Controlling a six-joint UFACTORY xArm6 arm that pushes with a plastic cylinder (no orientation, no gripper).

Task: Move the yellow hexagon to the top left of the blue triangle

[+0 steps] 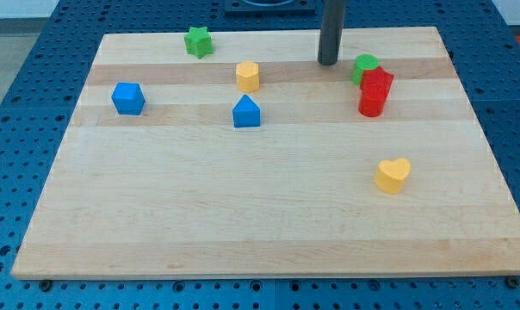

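Tip [329, 63] of your rod rests on the board near the view's top, holding nothing; you see the yellow hexagon [248, 76] well apart to its left, just above the blue triangle [246, 112].

— Where's the yellow hexagon [248, 76]?
— Standing upright near the bench's top edge, slightly left of centre.
— And the blue triangle [246, 112]?
— Just below it toward the bottom edge, apart, point up.

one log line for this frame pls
tip: view's right of yellow hexagon, apart | hexagon: directly above blue triangle, apart | goal: not met
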